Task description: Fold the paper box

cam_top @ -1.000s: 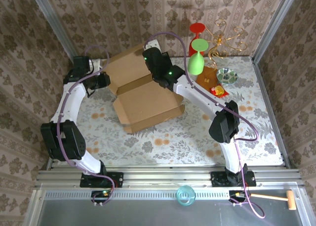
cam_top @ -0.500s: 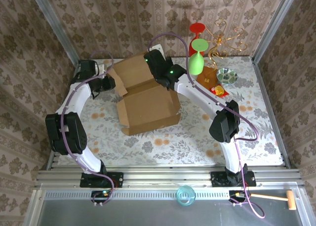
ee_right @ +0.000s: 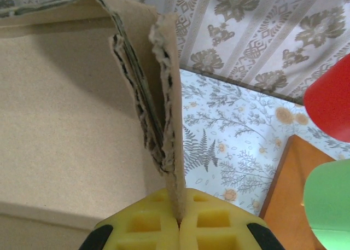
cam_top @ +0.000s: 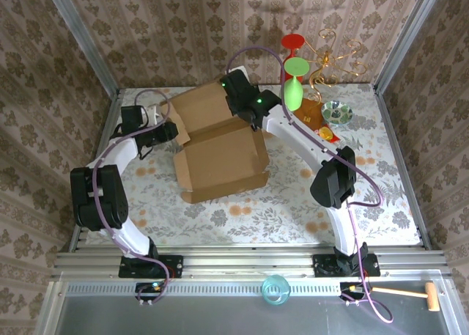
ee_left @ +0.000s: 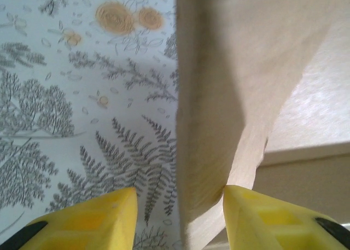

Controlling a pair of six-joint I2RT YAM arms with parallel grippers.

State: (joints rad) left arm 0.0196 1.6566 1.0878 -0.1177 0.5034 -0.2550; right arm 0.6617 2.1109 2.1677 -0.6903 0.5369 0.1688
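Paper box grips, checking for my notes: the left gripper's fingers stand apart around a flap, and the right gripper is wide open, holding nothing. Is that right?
Not the right one. The right gripper is shut on a flap of the paper box, as the right wrist view shows. The left gripper does have its fingers apart around a flap.

Seen from the left wrist, the paper box point(ee_left: 219, 97) is blurred and cropped above.

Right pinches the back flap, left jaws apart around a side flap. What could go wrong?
The paper box flap sits loose in the open left gripper, so it may spring back. The right gripper pinches a frayed edge that could tear. The green glass stands close to the right arm.
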